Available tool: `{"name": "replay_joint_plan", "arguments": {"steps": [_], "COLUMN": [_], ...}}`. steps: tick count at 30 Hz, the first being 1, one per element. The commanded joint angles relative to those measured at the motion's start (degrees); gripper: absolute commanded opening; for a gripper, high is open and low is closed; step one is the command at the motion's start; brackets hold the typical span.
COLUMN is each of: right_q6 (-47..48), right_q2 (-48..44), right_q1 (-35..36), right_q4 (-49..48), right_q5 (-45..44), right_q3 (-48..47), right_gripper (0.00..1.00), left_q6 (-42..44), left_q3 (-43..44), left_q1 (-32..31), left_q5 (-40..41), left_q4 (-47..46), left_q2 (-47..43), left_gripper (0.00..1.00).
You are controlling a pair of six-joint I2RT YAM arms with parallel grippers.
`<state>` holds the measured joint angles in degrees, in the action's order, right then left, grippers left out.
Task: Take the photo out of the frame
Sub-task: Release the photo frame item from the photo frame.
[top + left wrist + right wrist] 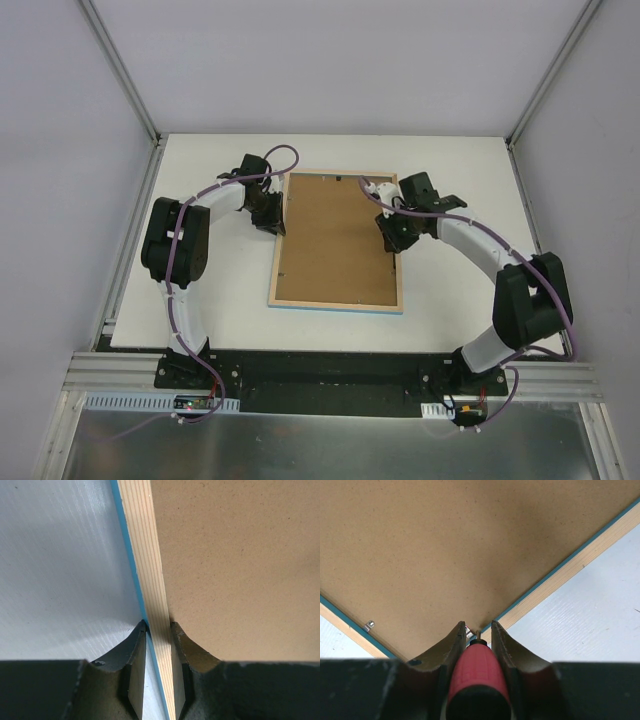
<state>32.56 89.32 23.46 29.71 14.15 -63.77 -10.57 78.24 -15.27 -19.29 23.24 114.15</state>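
White tabletop (450, 170) surrounds your face-down frame (335, 301), brown board (340, 235) up; left gripper (159, 630) pinches its left rim, right gripper (476, 630) clamps a red tool (477, 672).

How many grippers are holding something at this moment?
2. The left gripper clamps the frame by the wood rim on its left side. The right gripper holds a red-handled tool, its tip at the brown backing board near the frame's right edge.

No text, label or number is readable; the small circuit board (195, 403) may carry markings, too tiny to tell.
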Motion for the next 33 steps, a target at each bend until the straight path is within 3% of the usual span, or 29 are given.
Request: {"name": "replay_joint_plan", "arguments": {"steps": [1, 19, 33], "right_q6": [-0.39, 3.48, -2.13], "right_q2": [1.56, 10.43, 15.45], "right_q1": [-0.08, 1.23, -0.08], "right_q4": [1.39, 16.33, 21.35], "right_q5": [-0.36, 0.35, -0.09], "right_q3": [-3.46, -12.78, -15.33], "right_gripper": [0.01, 0.01, 0.01], "left_q6": [0.37, -0.59, -2.88], "left_q3": [-1.86, -2.12, -2.83], "left_q1": [0.41, 0.41, 0.33], "left_q5": [3.29, 5.31, 8.74], "left_q4": [-0.22, -0.31, -0.66], "left_q2": [3.1, 2.84, 2.48], "left_gripper": [0.0, 0.0, 0.0]}}
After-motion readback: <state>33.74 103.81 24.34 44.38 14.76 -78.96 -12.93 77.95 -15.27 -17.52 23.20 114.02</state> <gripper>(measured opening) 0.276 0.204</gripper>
